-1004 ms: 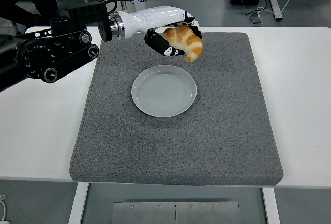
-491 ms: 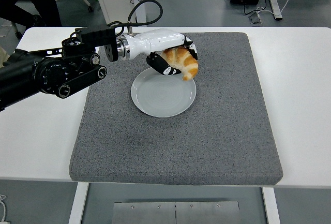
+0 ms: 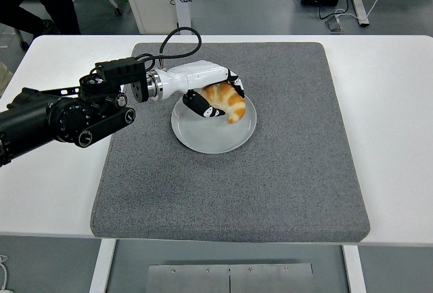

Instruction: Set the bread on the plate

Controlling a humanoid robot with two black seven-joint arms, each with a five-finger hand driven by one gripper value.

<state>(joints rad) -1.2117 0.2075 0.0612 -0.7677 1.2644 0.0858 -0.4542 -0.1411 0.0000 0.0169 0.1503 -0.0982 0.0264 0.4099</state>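
Looking down from the head view, you see the left hand (image 3: 215, 98) with its fingers curled around the bread (image 3: 226, 101), a croissant, holding it over the far half of the plate (image 3: 203, 139), which sits toward the far left part of the grey mat (image 3: 291, 171). Whether the bread touches the plate you cannot tell. Treat it as light, soft and flaky: it would likely crush under a tight squeeze, so cradle its thick middle rather than the thin tips.

My left arm (image 3: 64, 117) is black with round joints; a black cable loops into my white-shelled hand (image 3: 211, 95).
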